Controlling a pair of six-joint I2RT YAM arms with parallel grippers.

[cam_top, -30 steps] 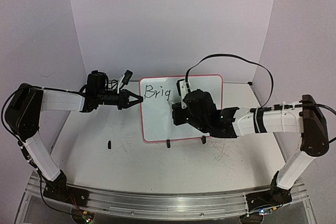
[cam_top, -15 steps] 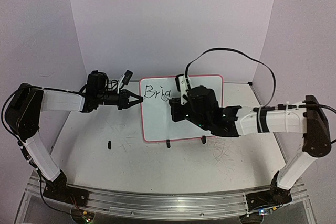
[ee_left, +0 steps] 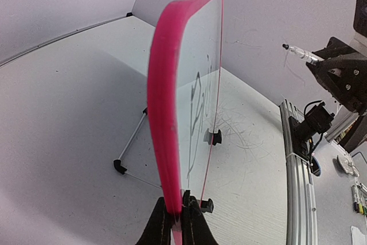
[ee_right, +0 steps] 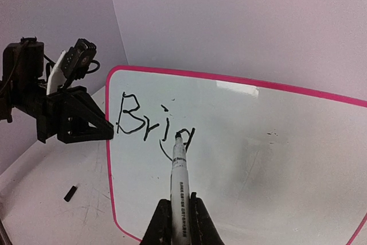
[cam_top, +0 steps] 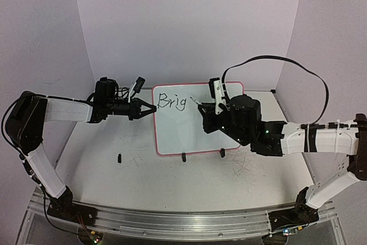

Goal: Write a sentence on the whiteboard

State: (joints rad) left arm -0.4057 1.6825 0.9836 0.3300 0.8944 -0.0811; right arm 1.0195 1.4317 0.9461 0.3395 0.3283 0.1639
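- The whiteboard (cam_top: 178,133) stands upright toward the back middle of the table (cam_top: 143,187), between the two arms. It has a pink frame and sits on two little black clip feet (cam_top: 184,156).
- The sentence (cam_top: 172,102) is only "Brig" so far, in black in the top left corner of the board. The rest of the white area is blank.
- The left gripper (cam_top: 150,109) comes in from the side and reaches the board's left edge, up in the upper part. In the left wrist view its fingers (ee_left: 163,225) are pressed in tight on the pink frame, so it's pinching the edge of the board.
- The right gripper (ee_right: 179,222) has its fingers closed on a marker (ee_right: 178,170), gripping the barrel low down. The black tip points up and away toward the board.
- From the right wrist camera the tip lines up right at the "g". From the top camera the marker (cam_top: 200,104) tip sits just to the right of the letters.
- In the left wrist view the marker (ee_left: 301,54) looks to be off the board, with a clear gap between tip and surface.
- A small black piece (cam_top: 119,158) lies on the table to the left of the board, apart from it. I can't tell what it is.
- The tabletop has faint scribble marks (cam_top: 241,167) near the right foot.
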